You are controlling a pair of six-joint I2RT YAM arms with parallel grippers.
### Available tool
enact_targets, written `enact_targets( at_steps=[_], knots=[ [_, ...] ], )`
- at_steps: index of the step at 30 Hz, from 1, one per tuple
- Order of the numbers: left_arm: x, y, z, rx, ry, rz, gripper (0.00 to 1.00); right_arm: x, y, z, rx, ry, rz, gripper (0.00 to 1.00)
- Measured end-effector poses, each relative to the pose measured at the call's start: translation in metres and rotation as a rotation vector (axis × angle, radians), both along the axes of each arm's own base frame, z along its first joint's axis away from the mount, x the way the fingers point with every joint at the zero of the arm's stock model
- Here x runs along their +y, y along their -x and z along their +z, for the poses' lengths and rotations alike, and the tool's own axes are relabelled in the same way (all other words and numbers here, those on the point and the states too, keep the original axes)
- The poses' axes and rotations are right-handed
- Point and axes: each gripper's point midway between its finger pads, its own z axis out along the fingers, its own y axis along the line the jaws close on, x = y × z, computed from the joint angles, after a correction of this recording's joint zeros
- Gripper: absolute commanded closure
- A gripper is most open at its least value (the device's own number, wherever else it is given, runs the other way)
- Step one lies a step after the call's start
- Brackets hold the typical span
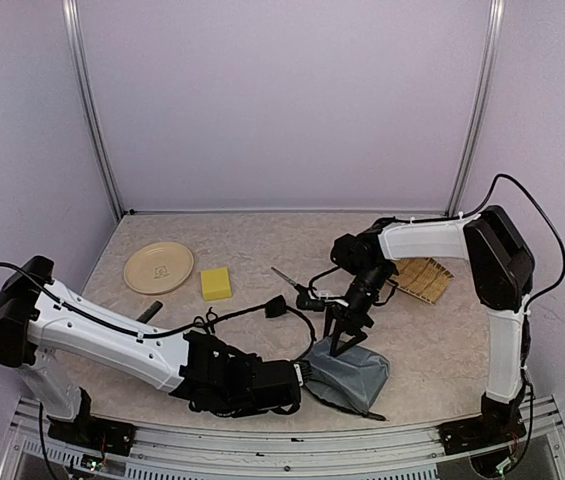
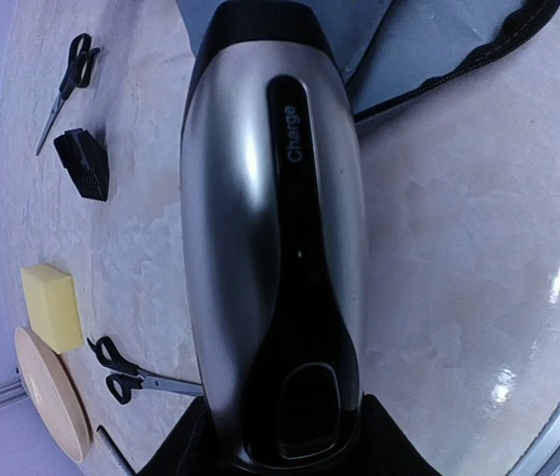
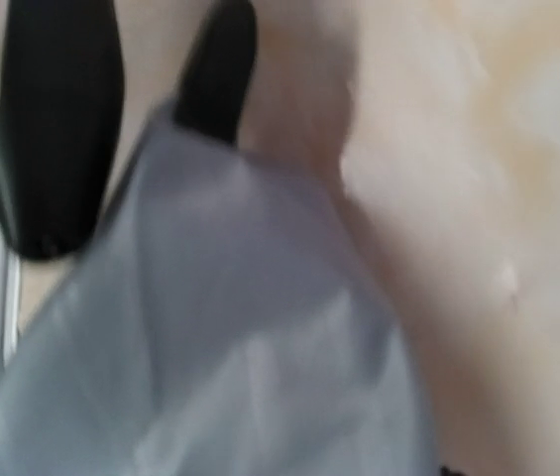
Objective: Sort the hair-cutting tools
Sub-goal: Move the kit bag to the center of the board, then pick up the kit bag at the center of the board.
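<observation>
1. Two arms are meeting at the near middle of the table [image 1: 442,350], both at the grey zip pouch [image 1: 360,372].
2. From the left, the left gripper [image 1: 287,385] is clamping the rear end of the black-and-silver electric clipper [image 2: 280,228], one finger on each side of its body.
3. The clipper is lying roughly level in that grip with the word "Charge" facing up. Its black front end is reaching the pouch's grey fabric, though I cannot tell whether it is inside the mouth.
4. From the right, the right gripper [image 1: 345,340] is pointing down onto the pouch's far edge.
5. Its two dark fingers are standing apart, and the blurred wrist view shows a fold of grey cloth rising between them against one finger. It is not pinching anything that I can make out.
6. One pair of small black-handled scissors [image 1: 284,278] is lying flat just beyond the right gripper.
7. Near it, the small black piece [image 2: 83,164] is sitting on the table by itself.
8. The second scissors [image 2: 126,369] are lying just beside a yellow block [image 2: 52,305], which is sitting next to the round beige plate [image 2: 52,397].
9. Only one end of the black comb [image 2: 111,451] is showing, close to the plate.
10. A tan woven mat [image 1: 424,278] is lying on the far right.
</observation>
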Motion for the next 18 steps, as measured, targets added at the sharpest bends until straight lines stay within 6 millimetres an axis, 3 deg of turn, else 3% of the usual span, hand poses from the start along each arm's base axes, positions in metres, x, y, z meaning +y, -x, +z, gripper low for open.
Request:
enact_targets(
  at_steps=[3, 8, 14, 16, 18],
  knots=[
    [-0.003, 0.011, 0.001, 0.009, 0.009, -0.019, 0.95, 0.012, -0.002, 0.009, -0.018, -0.034, 0.026, 0.16],
    [-0.007, 0.032, 0.001, 0.017, 0.013, -0.059, 0.95, 0.004, -0.015, 0.032, -0.124, -0.059, -0.027, 0.15],
    [-0.011, 0.049, -0.001, 0.041, 0.027, -0.082, 0.95, -0.028, 0.0, 0.096, -0.332, -0.115, -0.136, 0.32],
    [-0.012, 0.051, -0.001, 0.048, 0.033, -0.079, 0.95, -0.034, 0.015, 0.107, -0.374, -0.139, -0.136, 0.35],
    [-0.012, 0.051, -0.001, 0.051, 0.041, -0.069, 0.95, -0.038, 0.038, 0.105, -0.385, -0.146, -0.114, 0.39]
  ],
)
